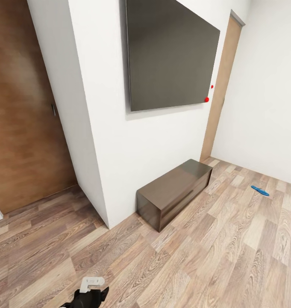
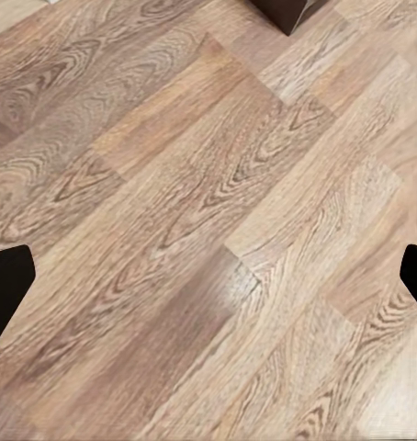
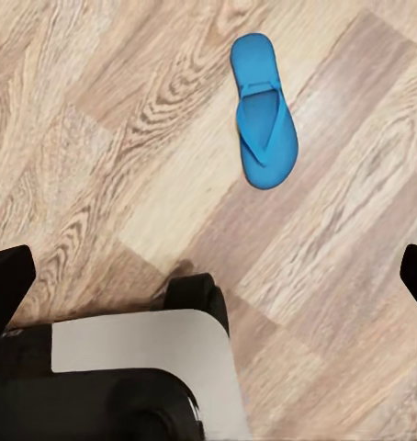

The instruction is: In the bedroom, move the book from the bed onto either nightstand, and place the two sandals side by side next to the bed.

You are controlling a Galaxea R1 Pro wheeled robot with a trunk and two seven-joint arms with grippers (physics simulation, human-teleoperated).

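Note:
A bright blue sandal [image 1: 260, 191] lies flat on the wood-plank floor at the far right, near the white wall. In the right wrist view a blue sandal [image 3: 262, 115] lies sole-down on the planks, a short way from my base [image 3: 135, 367]; I cannot tell whether it is the same one. My right gripper [image 3: 210, 280] hangs open above the floor, holding nothing. At the head view's bottom edge my left gripper [image 1: 92, 291] shows, and its wrist view has it open [image 2: 210, 280] over bare planks. The book, the bed and the nightstand are out of view.
A long dark TV bench [image 1: 175, 192] stands against the white wall under a big dark screen [image 1: 171, 55]. A brown wooden door [image 1: 25, 128] is at the left past the wall's corner. A narrow doorway [image 1: 222, 85] is at the back right. Open floor stretches right of the bench.

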